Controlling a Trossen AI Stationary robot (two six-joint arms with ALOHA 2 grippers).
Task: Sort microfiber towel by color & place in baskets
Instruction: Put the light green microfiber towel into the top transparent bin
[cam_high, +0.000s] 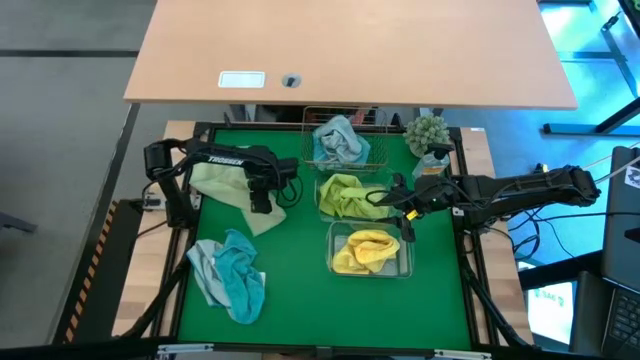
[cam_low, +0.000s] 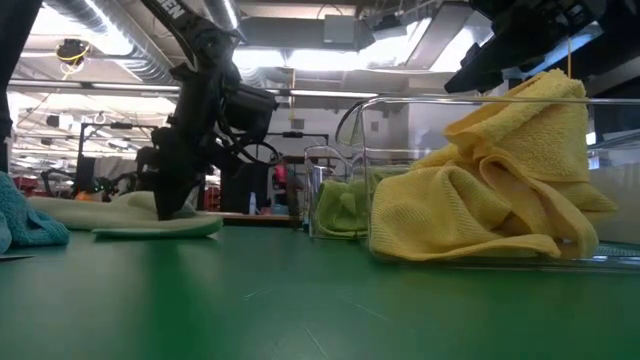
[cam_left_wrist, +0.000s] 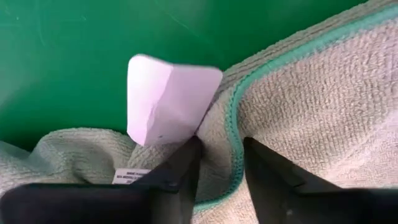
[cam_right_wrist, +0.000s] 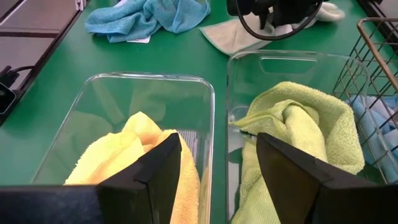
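Observation:
A pale green towel (cam_high: 220, 182) with a teal hem lies flat on the green table at the left, and my left gripper (cam_high: 262, 200) stands on its right edge, pointing down, closing on the cloth. A white label (cam_left_wrist: 168, 99) sticks up beside the fingers. Two blue towels (cam_high: 230, 278) lie heaped near the front left. The wire basket (cam_high: 372, 152) holds a blue towel. One clear tub (cam_high: 325, 200) holds a green towel and another (cam_high: 405, 262) a yellow one. My right gripper (cam_right_wrist: 217, 180) hovers open above the two tubs, touching nothing. My left gripper is closing on the pale green towel's teal-hemmed edge (cam_left_wrist: 235, 146) between its two fingers, next to the white label. The fingers come from above, pointing down, one on each side of the hem. The cloth bunches up between them, and the rest of the towel lies on the table.
A small potted plant (cam_high: 428, 135) stands at the back right beside the wire basket. A wooden desk (cam_high: 350, 50) lies beyond the table's far edge. Bare green surface (cam_high: 300, 300) shows between the blue towels and the yellow tub.

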